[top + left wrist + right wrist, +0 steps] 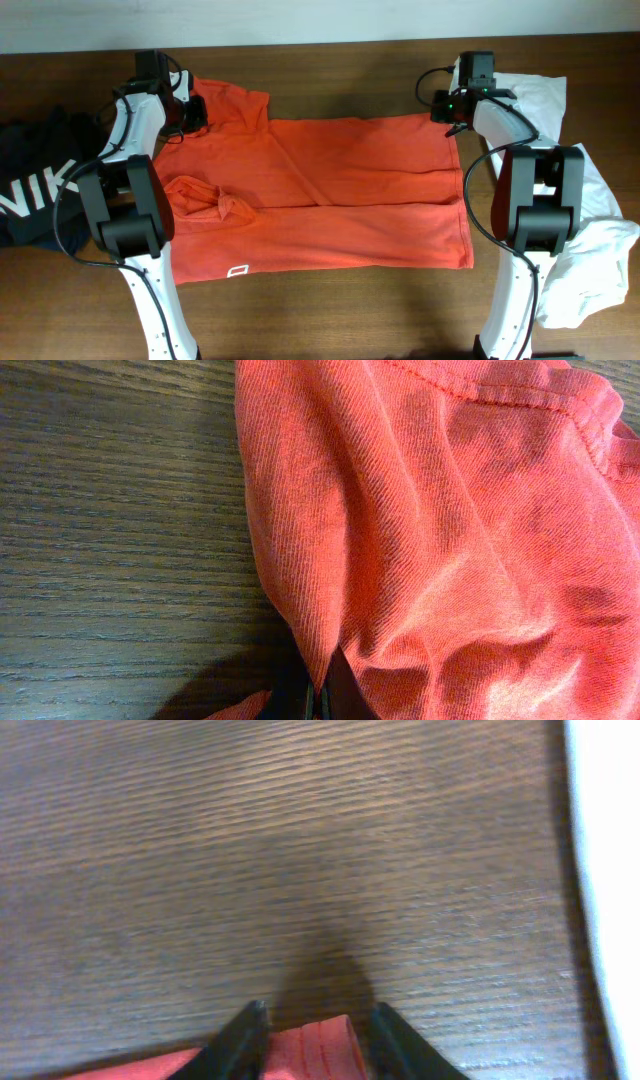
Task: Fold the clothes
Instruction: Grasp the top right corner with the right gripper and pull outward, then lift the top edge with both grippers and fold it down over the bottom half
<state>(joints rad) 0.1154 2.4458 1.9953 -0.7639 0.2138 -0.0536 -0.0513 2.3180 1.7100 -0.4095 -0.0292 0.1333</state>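
Left gripper [320, 702] is pinching a fold of the orange shirt [330, 190] at its far-left sleeve, jaws closed on the cloth; right gripper [318, 1045] is straddling the far-right corner, jaws parted. Wooden table [330, 310] is carrying the shirt, lying spread across its middle — white cloth [590, 250] is lying at the right edge, black garment [25, 190] at the left.

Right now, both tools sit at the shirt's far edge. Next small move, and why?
Probably close the right tool: it stands open astride a corner of the orange T-shirt, while the left tool already looks pinched shut on the fabric.
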